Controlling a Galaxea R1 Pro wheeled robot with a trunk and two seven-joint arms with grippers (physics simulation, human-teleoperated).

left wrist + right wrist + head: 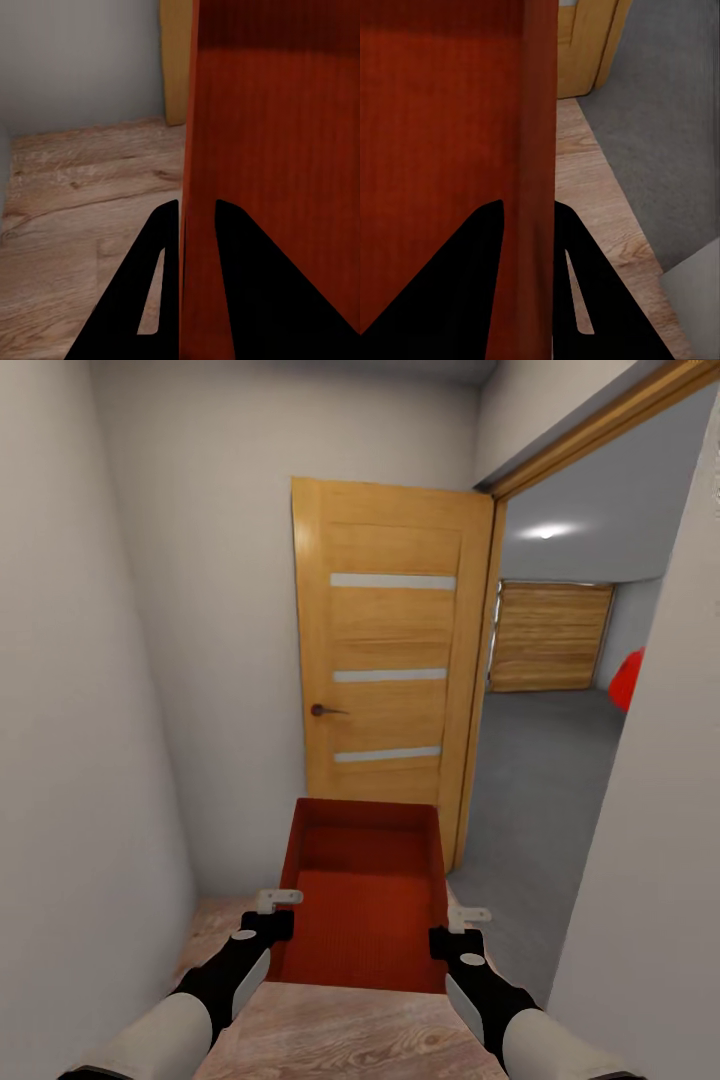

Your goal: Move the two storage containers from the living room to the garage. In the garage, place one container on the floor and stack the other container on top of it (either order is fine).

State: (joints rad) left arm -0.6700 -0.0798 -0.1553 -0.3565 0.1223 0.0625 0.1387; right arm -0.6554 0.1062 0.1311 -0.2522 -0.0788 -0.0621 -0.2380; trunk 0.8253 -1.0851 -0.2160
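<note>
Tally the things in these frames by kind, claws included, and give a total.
Orange-red rectangular open-top storage bin, held between both claws: 1
Black robot claws, left claw and right claw, each clamped on a bin side wall: 2
Open honey-wood door with three pale glass strips: 1
Wood-slat garage door beyond the doorway: 1
Partly hidden red object: 1
Total: 6

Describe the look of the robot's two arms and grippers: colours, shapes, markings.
Both arms match: pale grey-white rounded forearm shells that run into glossy black wrist sections with a light grey inset panel. The left gripper and right gripper carry small light grey bracket-like tips. In the wrist views the fingers appear as flat black tapering wedges, one with a narrow slot. No cables or markings are visible.
</note>
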